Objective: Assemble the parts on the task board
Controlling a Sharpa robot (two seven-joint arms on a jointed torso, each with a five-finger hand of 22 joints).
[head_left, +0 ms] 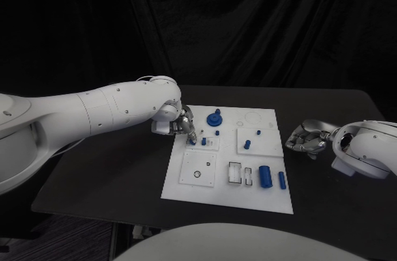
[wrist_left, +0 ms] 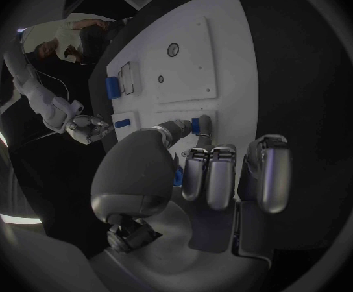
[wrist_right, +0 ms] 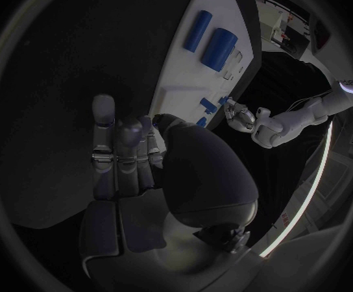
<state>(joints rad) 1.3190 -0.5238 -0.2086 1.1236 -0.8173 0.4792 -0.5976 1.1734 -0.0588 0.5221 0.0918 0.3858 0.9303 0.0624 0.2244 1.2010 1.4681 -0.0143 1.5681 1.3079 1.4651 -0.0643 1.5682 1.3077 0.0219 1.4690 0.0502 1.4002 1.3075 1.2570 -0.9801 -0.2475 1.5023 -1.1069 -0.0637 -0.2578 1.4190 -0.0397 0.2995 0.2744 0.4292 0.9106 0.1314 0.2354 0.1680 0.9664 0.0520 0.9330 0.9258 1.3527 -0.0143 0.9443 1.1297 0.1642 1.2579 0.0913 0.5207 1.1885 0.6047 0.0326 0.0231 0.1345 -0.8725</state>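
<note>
Head view puts the board (head_left: 198,187) in the middle of the table (head_left: 331,112), and you can judge the job as partly done at best. A large blue knob (head_left: 214,120) stands upright near the board's far edge, with a few small blue pegs (head_left: 248,141) standing in the square plates around it, so those look seated. Two blue cylinders (head_left: 265,176) lie flat near the board's near right corner, just beside a pair of open slots (head_left: 236,172); I take them as parts waiting to go in. A ring outline near the far right corner and a round hole in the near left plate also look unfilled, so you likely have more ahead than behind.

The left hand (head_left: 175,123) is over the board's far left corner, fingers (wrist_left: 194,126) reaching down onto a small peg (wrist_left: 195,123) at one of the square plates. In the left wrist view a thumb and finger appear to pinch that blue piece, though it is small and partly covered, so treat the grip as probable, not sure. Whether the peg is fully seated you cannot tell from here.

The right hand (head_left: 304,139) sits off the board's right edge, held up above the table with its fingers curled in and nothing in them. It is near the board but apart from every part.
</note>
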